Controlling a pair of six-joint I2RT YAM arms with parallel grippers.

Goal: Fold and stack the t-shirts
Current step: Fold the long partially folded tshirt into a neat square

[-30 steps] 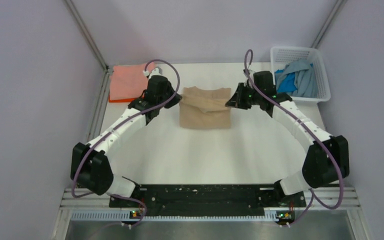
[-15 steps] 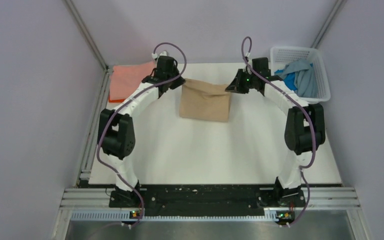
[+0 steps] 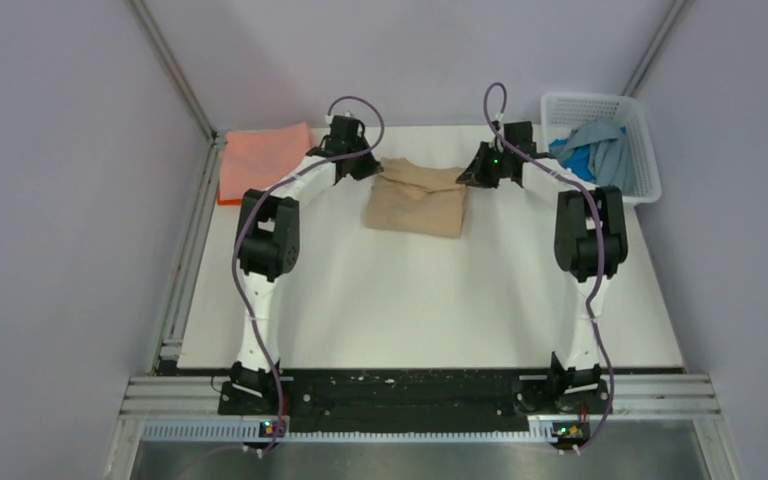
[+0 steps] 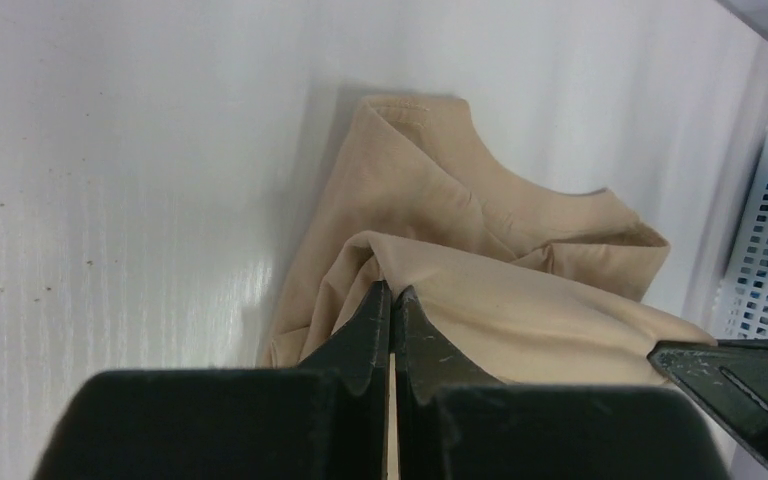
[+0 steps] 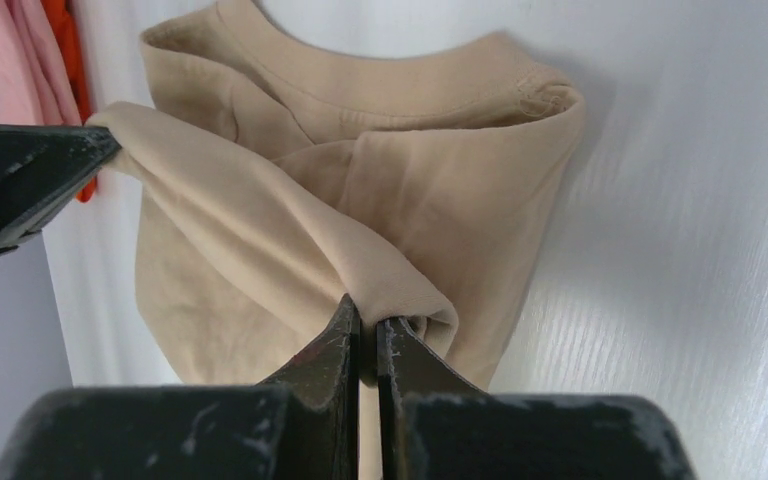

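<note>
The fold of the tan t-shirt is in mid-step. The left tool is clenched on one corner of a raised layer of cloth, and the right tool is clenched on the opposite corner. The held edge runs taut between them. Both wrist views show the tips pressed together with tan fabric pinched between them. The rest of the shirt lies on the tabletop below and between the two tools, with its collar showing under the lifted layer.

Judging by this, the next move is to lower the held edge onto the shirt's body. Both tools would need to travel level so the layer lands square with the sides, then let go together. If one tool drops early or pulls harder, the layer will probably skew or bunch, since the cloth is soft and already creased near each pinch.

A folded salmon pink t-shirt lies on the outer side of the left tool, with an orange t-shirt showing at its edge beneath. That is probably the stack. On the outer side of the right tool stands a white lattice basket holding blue t-shirts. Nothing lies between the tools and the shirt.
</note>
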